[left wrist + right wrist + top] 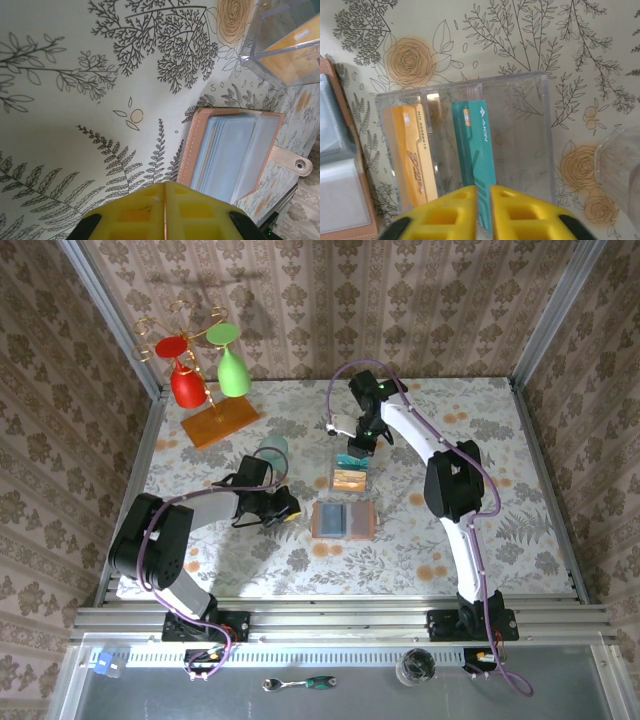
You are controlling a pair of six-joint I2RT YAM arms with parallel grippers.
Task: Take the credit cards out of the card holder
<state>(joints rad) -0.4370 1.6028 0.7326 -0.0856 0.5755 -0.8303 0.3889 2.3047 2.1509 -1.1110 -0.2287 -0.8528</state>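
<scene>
Unloading seems nearly done: thin orange-tan card (412,155) inside clear plastic box (470,82), right fingers (445,210) closing on teal card (479,145) there; left fingers (135,210) together.

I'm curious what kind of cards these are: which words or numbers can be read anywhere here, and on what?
"AION": on the teal card in the clear box.
"NO.": on the orange card; the digits after it are too blurred to read.
The orange card's slanted logo is unreadable.
</scene>
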